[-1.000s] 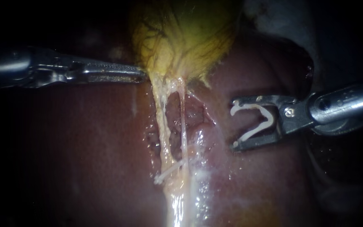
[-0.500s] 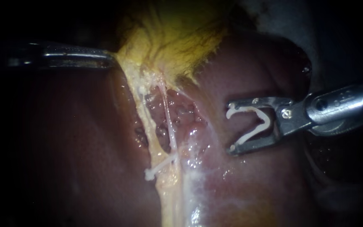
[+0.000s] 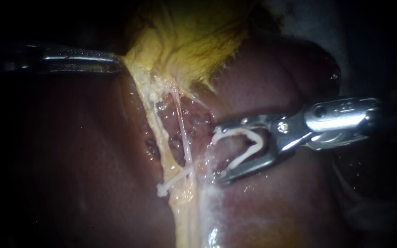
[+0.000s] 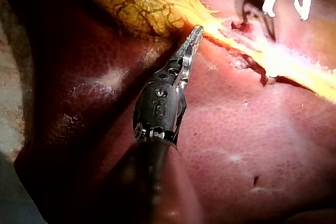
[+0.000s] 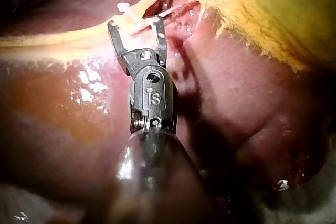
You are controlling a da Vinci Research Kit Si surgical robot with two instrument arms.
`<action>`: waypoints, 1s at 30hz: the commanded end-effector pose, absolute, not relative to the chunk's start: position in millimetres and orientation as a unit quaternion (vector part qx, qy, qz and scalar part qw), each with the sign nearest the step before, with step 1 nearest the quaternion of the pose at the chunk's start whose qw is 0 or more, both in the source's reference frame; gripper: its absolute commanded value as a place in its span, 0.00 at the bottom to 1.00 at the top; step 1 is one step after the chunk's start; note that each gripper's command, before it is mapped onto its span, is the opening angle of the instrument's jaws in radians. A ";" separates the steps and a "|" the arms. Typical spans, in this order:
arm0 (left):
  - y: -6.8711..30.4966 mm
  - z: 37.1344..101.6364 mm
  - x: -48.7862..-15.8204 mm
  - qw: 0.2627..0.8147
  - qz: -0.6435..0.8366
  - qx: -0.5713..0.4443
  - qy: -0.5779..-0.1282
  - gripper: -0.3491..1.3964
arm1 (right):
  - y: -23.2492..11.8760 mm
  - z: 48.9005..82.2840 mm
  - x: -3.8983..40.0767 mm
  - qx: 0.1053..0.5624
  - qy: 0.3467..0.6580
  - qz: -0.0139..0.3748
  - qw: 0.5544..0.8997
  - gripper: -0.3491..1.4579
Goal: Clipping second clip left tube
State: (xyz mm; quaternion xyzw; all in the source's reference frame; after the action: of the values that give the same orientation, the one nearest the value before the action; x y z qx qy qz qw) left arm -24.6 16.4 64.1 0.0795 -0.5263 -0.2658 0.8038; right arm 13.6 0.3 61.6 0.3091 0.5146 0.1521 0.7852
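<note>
The liver (image 3: 93, 183) fills the view, with the yellow gallbladder (image 3: 194, 41) at 12 o'clock. The left instrument (image 3: 117, 62) has its jaws clamped on the gallbladder's edge. The right instrument (image 3: 219, 151) holds an open clip (image 3: 249, 142) between its spread jaws. The left tube (image 3: 161, 138) lies at 9 o'clock from it, near but apart.

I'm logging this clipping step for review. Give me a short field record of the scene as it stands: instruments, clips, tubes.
left instrument: jaws shut on the gallbladder edge, above the tubes
right instrument: holds an open clip between its jaws, tips just short of the right tube
left tube: yellowish, stretched taut below the gallbladder
right tube: thinner, beside it
placed clip: closed, across the left tube low down
liver: beneath everything
</note>
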 end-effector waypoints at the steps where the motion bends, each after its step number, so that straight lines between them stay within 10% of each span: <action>1: 16.4 64.2 -24.6 0.804 -0.266 0.079 -0.526 0.00 | 0.2 62.1 14.0 0.318 0.515 0.154 0.781 0.51; 30: 16.2 64.1 -24.9 0.804 -0.267 0.078 -0.526 0.00 | -2.4 75.1 18.7 0.390 0.502 0.202 0.745 0.51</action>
State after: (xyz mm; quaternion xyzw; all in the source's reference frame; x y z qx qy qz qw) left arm -24.9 16.2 64.1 0.0779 -0.5257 -0.2665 0.8041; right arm 18.8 -2.4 75.3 0.3915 0.5023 0.2048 0.7433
